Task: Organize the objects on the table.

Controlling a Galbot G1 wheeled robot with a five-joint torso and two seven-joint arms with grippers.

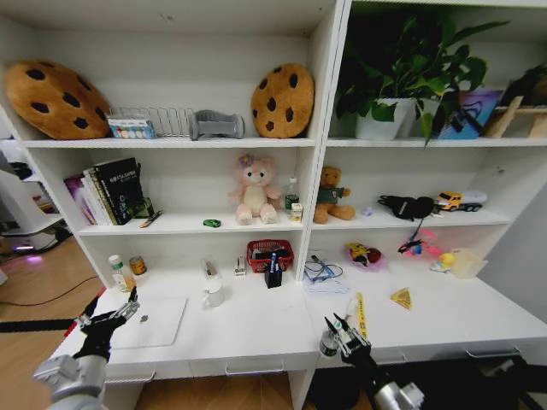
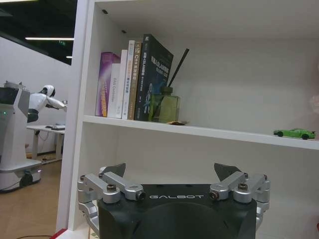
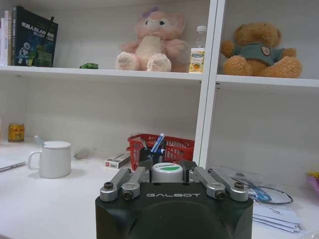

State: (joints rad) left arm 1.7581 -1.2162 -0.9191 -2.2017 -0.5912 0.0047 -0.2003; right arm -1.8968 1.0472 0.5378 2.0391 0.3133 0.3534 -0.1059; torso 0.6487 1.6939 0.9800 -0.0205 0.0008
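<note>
Right hand (image 3: 167, 175) is clenching a clear bottle (image 3: 167, 172) (white lid, green logo on it) at the white desk's (image 1: 256, 329) front edge. Left hand (image 2: 174, 174) — fingers spread, grasping nothing — is hovering beside the silver laptop (image 1: 154, 320). A green toy car (image 2: 294, 133) is sitting on the shelf (image 2: 199, 130). "GALBOT" is showing on both hands.

I get even, bright indoor light from above, with soft shadows under each shelf board. The head view bows strongly at its edges (the uprights lean outward). In the left wrist view a ceiling strip light (image 2: 44, 38) glows against a dark ceiling.
</note>
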